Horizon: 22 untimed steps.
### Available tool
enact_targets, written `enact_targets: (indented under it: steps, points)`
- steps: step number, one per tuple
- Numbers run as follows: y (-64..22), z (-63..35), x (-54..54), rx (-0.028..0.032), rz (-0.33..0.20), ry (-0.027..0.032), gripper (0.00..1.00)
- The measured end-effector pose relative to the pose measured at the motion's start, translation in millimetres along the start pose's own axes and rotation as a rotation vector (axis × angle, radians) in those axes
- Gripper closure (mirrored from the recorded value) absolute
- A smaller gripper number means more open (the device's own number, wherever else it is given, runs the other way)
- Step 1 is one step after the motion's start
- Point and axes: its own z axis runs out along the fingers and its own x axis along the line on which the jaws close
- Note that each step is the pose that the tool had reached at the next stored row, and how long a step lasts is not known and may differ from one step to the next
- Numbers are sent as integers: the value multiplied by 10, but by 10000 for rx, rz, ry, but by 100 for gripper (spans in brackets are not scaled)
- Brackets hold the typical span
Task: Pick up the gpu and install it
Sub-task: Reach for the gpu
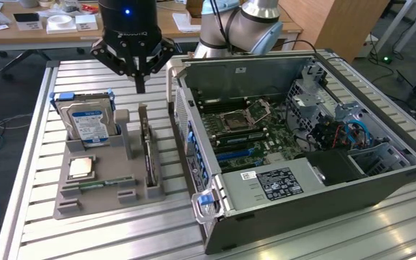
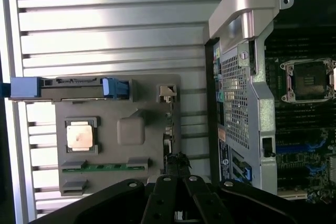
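The gpu [image 1: 148, 157] stands on edge as a slim dark strip in the right slot of the grey holder tray [image 1: 103, 189]. In the wrist view the gpu [image 2: 168, 135] runs along the tray's edge [image 2: 131, 129] nearest the computer. My gripper [image 1: 140, 85] hangs above the card, fingers pressed together and holding nothing. In the wrist view, the gripper [image 2: 177, 165] has its tips over the card's end. The open computer case [image 1: 381, 179] lies on the exterior view's right, with its motherboard [image 1: 248, 135] exposed.
The tray also holds a silver hard drive with a blue-white label [image 1: 89, 122], a processor chip [image 1: 82, 168] and a green memory stick [image 1: 96, 184]. The case's metal wall [image 1: 182, 108] stands close beside the tray. Slatted aluminium table [image 1: 106, 233] lies all around.
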Motion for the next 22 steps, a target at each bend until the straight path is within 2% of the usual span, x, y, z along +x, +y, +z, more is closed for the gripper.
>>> enact_targets:
  steps: [8,22]
  points:
    - [-90,-3,12,3,-1,0,89]
    - [-318,-11,45,9,0,0,89]
